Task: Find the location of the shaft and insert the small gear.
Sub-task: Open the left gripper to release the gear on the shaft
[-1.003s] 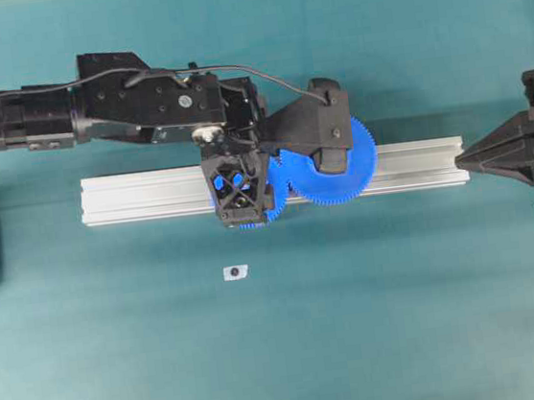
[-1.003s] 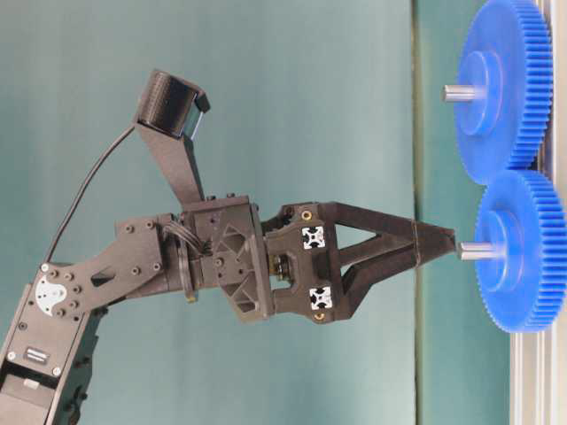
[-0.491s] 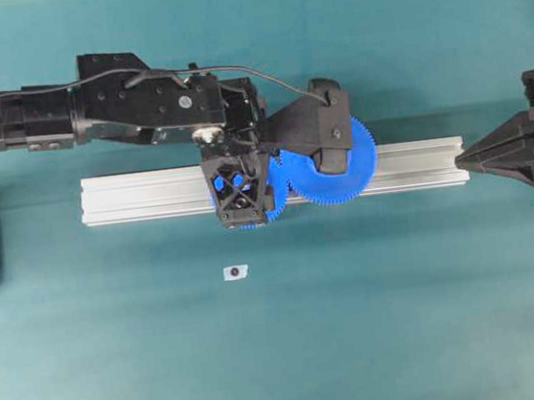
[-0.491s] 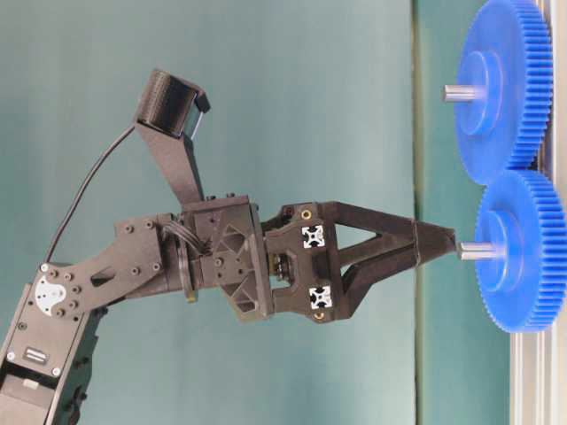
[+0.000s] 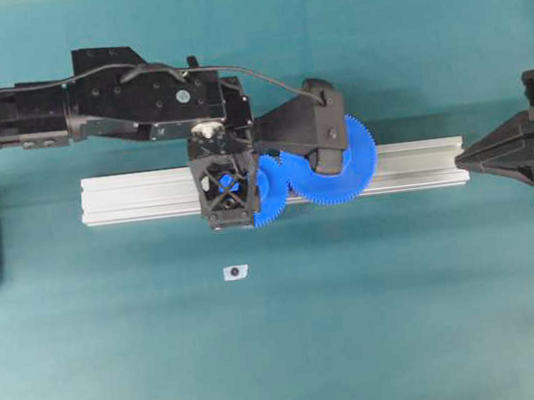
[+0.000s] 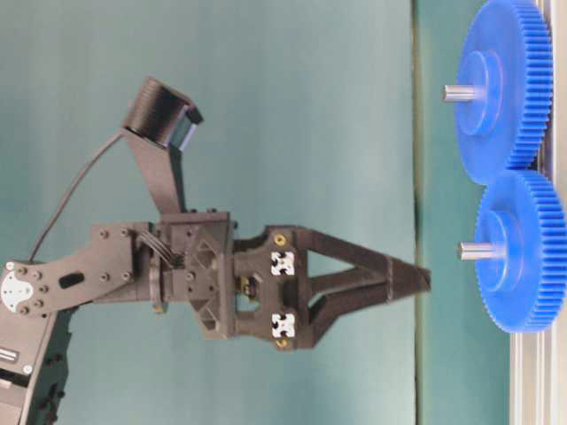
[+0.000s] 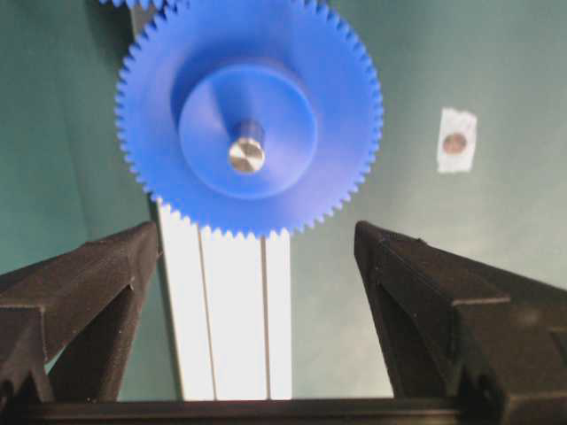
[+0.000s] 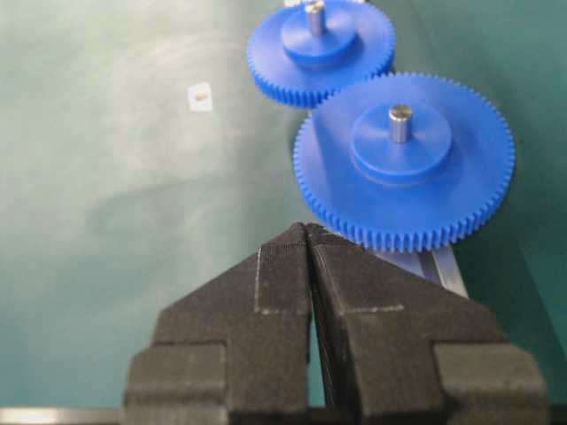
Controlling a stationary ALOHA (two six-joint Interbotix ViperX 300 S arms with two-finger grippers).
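Left gripper (image 7: 257,292) spread wide, holding nothing, hovering over small gear (image 7: 250,118). Small gear sits on steel pin on aluminium rail (image 5: 408,166), meshed with large gear (image 8: 404,159). Insertion looks done; only retreat left. Right gripper (image 8: 307,232) closed, parked.

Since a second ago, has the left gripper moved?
Yes. The left gripper has pulled back from the small gear's metal pin, leaving a gap.

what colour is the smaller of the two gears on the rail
The small gear is bright blue, with a silver metal pin through its hub; the left wrist view shows it best.
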